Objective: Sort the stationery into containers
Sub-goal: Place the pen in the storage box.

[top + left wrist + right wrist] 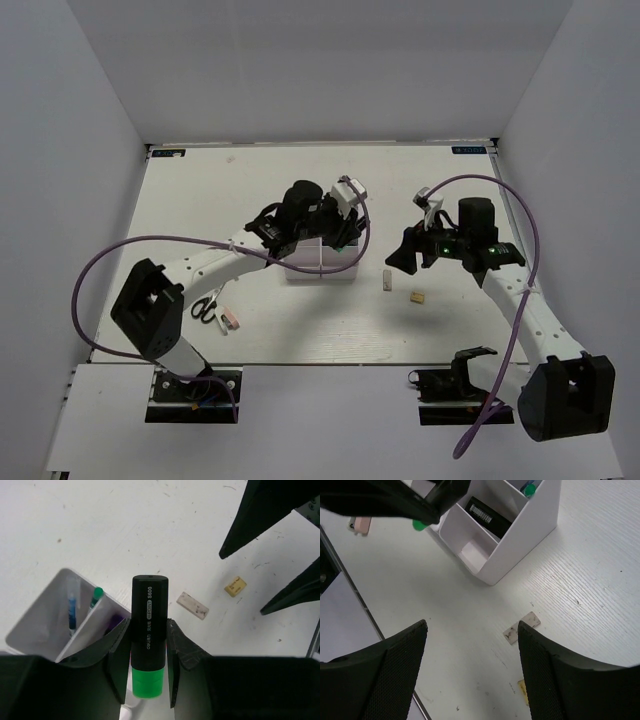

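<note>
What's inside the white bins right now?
The bins hold a blue pen, a green-tipped pen, something purple and a black barcoded item; one compartment shows a bare floor. From above the left arm, holding a marker, covers the rest.

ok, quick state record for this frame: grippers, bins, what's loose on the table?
left gripper: shut on green-tipped black marker, at the bins
right gripper: open, empty, above the table
bins: pens inside
loose on table: grey stick, tan block, pink piece, scissors
</note>
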Tool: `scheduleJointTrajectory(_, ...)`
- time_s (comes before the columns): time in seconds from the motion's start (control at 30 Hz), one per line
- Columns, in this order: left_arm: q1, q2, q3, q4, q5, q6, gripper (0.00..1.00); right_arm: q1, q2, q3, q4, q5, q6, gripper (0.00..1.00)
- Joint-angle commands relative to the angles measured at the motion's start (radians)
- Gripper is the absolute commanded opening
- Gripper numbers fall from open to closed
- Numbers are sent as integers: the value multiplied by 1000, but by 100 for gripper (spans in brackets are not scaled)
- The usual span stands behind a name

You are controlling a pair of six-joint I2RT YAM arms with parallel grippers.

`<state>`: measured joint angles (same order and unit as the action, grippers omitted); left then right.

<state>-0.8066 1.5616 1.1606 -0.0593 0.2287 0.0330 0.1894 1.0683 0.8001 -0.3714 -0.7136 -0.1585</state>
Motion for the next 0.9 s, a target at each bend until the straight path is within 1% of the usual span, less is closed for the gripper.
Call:
scheduleJointTrajectory(0.0,53,14,34,79,227,110,0,-13,-8,-13,19,-26,-10,75)
scheduleJointTrajectory(0.2,93,69,5,108,239,128,0,-41,-5,-21,23,-44,-12,76)
scheduleJointTrajectory(0.33,118,100,-25,194,247,122,0,-51,1,-22,23,-67,-15,78)
scheduleJointTrajectory(0.63,135,170,16,207,218,143,0,-87,7,-29,8,-136,-47,82)
scheduleJointTrajectory(0.67,135,179,14,208,216,149,2,-93,5,-29,5,-138,-50,83)
scheduleJointTrajectory(0.73,136,181,11,207,199,146,11,-102,7,-29,-1,-153,-58,84)
scheduleJointTrajectory(0.8,139,184,2,216,178,143,24,-111,9,-29,-7,-161,-64,86)
scheduleJointTrajectory(0.83,138,177,-12,219,160,140,37,-113,10,-26,-9,-164,-67,86)
scheduleJointTrajectory(0.87,138,166,-25,225,159,139,47,-120,10,-24,-12,-167,-70,86)
